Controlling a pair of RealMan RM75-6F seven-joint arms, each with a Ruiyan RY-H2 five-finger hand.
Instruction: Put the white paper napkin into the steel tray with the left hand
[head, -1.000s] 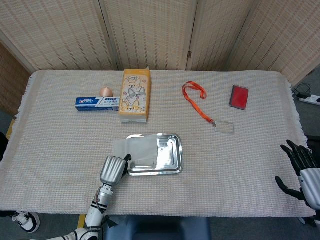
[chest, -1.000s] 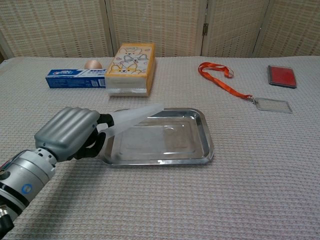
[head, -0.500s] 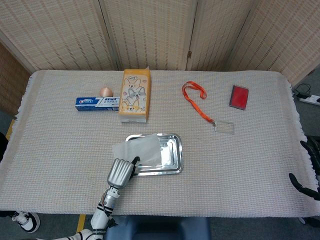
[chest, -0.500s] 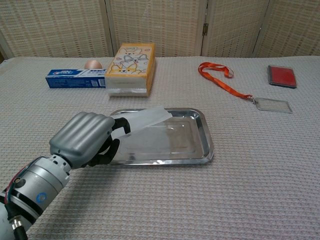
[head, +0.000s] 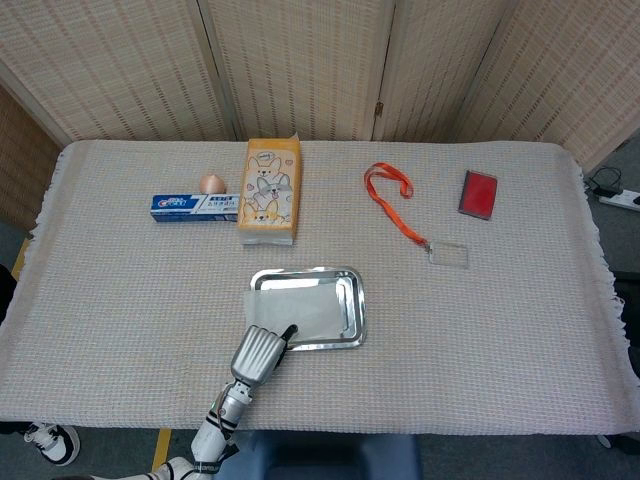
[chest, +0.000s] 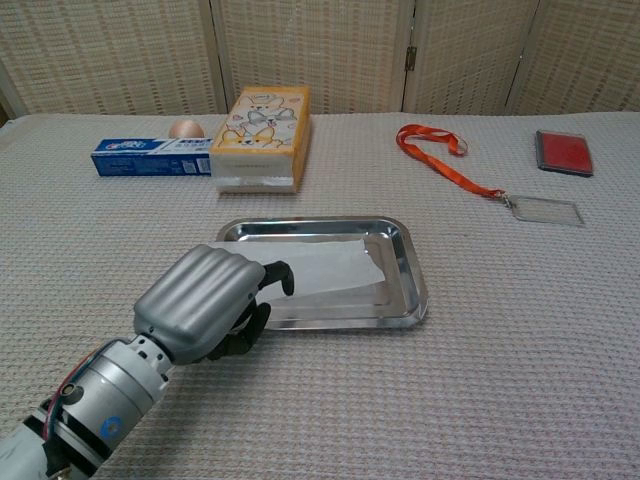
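Note:
The white paper napkin (head: 297, 309) (chest: 328, 266) lies spread flat inside the steel tray (head: 356, 300) (chest: 411, 262) at the table's near centre. My left hand (head: 260, 351) (chest: 204, 301) sits at the tray's near-left corner. Its fingers are curled in and grip the napkin's near-left edge, which the hand hides in the chest view. One dark fingertip (head: 288, 331) (chest: 283, 273) rests on the napkin. Neither view shows my right hand.
A yellow tissue box (head: 270, 190) (chest: 262, 135), a toothpaste box (head: 193, 207) (chest: 150, 157) and a peach egg-shaped object (head: 210, 183) stand behind the tray. An orange lanyard (head: 395, 205) (chest: 445, 160) with a clear badge (head: 449, 254) and a red case (head: 478, 193) lie at the far right.
My left hand has moved right and nearer, carrying the napkin over the tray and lowering it flat inside. The right hand has dropped out of the head view.

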